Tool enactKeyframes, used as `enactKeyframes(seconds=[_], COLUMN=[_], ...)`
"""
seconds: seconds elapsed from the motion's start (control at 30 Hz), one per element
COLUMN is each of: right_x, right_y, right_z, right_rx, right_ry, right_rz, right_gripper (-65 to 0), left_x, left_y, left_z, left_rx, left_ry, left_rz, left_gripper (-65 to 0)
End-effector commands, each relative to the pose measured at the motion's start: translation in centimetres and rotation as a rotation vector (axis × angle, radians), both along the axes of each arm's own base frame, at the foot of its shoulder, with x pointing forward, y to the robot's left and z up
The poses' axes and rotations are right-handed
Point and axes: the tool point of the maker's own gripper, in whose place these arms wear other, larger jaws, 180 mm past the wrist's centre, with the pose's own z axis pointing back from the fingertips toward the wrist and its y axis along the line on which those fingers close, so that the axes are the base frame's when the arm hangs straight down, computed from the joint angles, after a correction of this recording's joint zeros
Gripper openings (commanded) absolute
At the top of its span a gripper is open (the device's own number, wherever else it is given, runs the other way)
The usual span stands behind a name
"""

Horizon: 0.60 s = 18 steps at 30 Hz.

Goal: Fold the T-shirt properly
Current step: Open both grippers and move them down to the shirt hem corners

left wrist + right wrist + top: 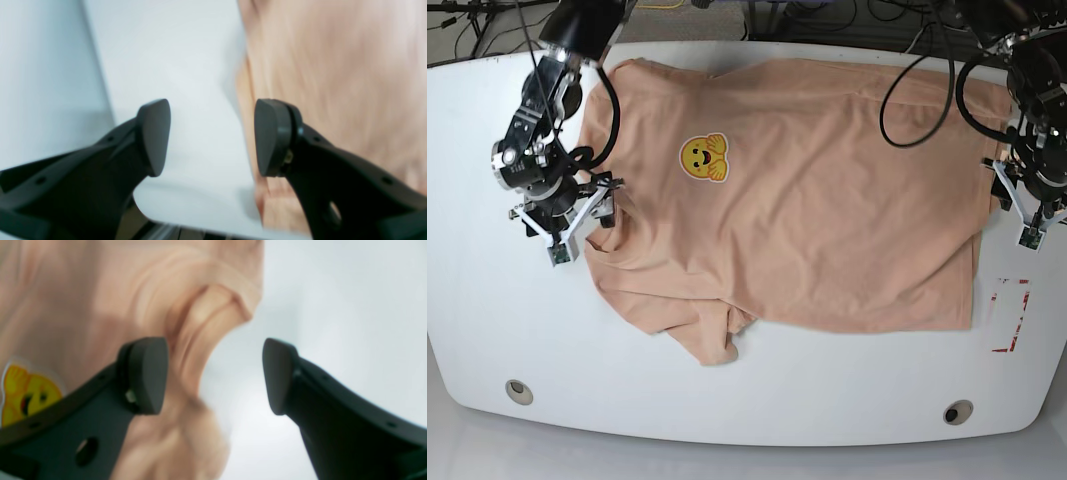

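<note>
The peach T-shirt [807, 200] lies spread on the white table [827, 400], its yellow emoji print [704, 158] facing up and a sleeve bunched at the front left. My right gripper [567, 215] hovers at the shirt's left edge. In the right wrist view it [215, 373] is open and empty, one finger over the shirt [100, 290] near the emoji [26, 393], the other over bare table. My left gripper [1025, 205] is at the shirt's right edge. It [211, 133] is open and empty, straddling the edge of the blurred fabric [333, 83].
A red outline mark [1010, 315] is on the table near the front right. Two round holes [519, 390] [958, 411] sit near the front edge. Black cables [907, 90] hang over the back right. The table's front edge curves close below the shirt.
</note>
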Motion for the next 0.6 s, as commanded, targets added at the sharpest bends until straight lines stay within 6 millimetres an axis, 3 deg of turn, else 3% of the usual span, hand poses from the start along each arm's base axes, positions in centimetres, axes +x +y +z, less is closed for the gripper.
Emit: enactKeyframes(seconds=[0.0, 0.27, 0.57], right_x=[3.2, 8.5, 11.5], right_y=[-1.0, -2.8, -4.4], right_z=[1.7, 1.3, -1.1], right_rx=[0.017, 0.121, 0.257], right_ry=[-0.071, -0.114, -0.127], right_rz=[-0.008, -0.036, -0.094], right_gripper=[-22.7, -22.7, -22.7], left_x=[2.5, 7.5, 12.6], left_y=[-0.4, -0.2, -0.2], left_z=[2.0, 3.1, 1.9], left_rx=[0.007, -0.081, -0.254], left_ry=[-0.067, -0.116, -0.157], left_rz=[-0.031, -0.023, -0.029], left_gripper=[-27.8, -27.8, -27.8])
